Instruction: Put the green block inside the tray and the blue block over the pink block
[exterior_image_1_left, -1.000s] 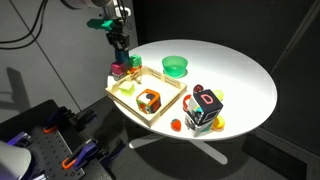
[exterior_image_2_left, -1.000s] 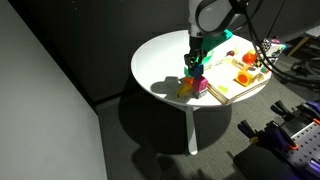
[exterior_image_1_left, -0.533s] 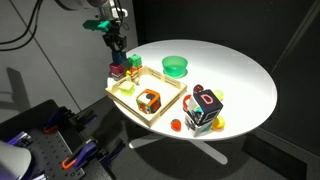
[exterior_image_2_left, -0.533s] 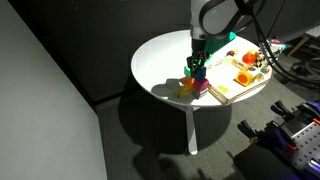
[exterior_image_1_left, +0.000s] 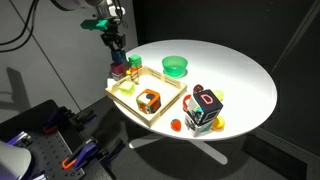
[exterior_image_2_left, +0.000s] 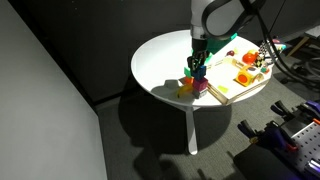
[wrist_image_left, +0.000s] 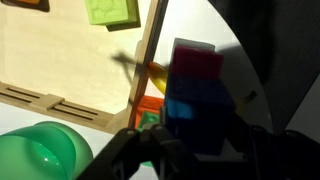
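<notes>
The tray of pale wood lies at the table's near-left edge, and the green block lies inside it near one corner. My gripper hangs over a cluster of small blocks just outside the tray rim. In the wrist view the blue block sits between my jaws, which look shut on it. The pink block is directly below it, very close; I cannot tell if they touch. The pink block also shows in an exterior view.
Small orange and green blocks and a yellow toy banana crowd beside the pink block. An orange-and-black object lies in the tray. A round green bowl stands behind the tray. A multicoloured letter cube stands near the front edge.
My gripper has shifted a little away from the tray over the block cluster. Nothing else has moved.
</notes>
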